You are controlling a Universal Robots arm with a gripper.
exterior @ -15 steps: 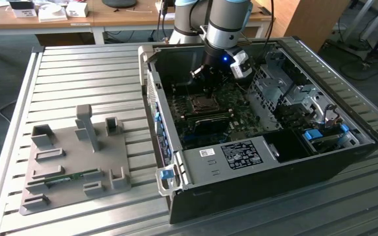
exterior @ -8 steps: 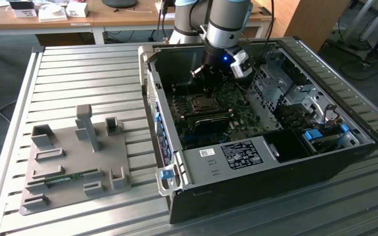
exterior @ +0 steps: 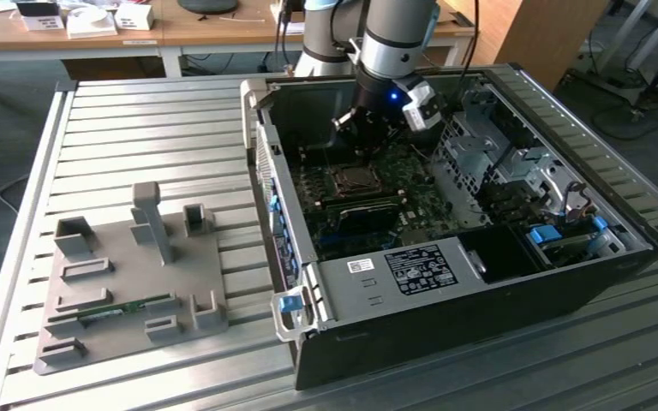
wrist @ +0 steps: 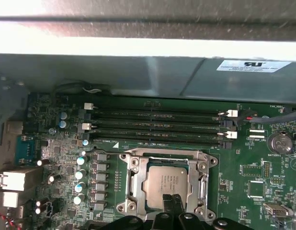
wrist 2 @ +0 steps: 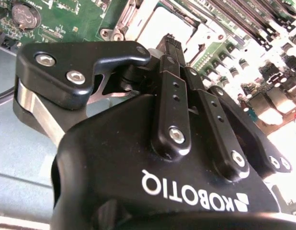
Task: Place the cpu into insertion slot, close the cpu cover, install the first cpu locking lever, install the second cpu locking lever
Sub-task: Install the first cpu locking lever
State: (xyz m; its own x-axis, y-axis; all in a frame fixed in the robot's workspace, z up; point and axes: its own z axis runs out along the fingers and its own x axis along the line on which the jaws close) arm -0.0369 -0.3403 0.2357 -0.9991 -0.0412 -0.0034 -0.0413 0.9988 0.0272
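Now, my claw (wrist: 173, 202), fingers pinched shut on nothing, sets its tips at one edge of the chip (wrist: 162, 179) lying flat in the socket (wrist: 130, 184); any sideways drag, I judge, could skew the chip and bend the contacts beneath.

My gripper (wrist 2: 171, 44) is matte black with silver screw heads and white lettering. My arm (exterior: 396, 34) is silver-grey with a blue glow at the wrist. The cpu (wrist: 162, 184) is pale greyish-gold, framed by the silvery cpu cover (wrist: 130, 184). The motherboard (wrist: 244, 177) is dark green, its memory slots (wrist: 157, 115) black with white end clips, its capacitors (wrist: 81, 160) pale blue-silver. The computer case (exterior: 444, 342) is black with a blue latch (exterior: 289, 301). On the exterior view's left, the ribbed table (exterior: 134, 128) is silver-grey, the fixture (exterior: 112, 257) plain grey, and the memory stick (exterior: 112, 310) green.
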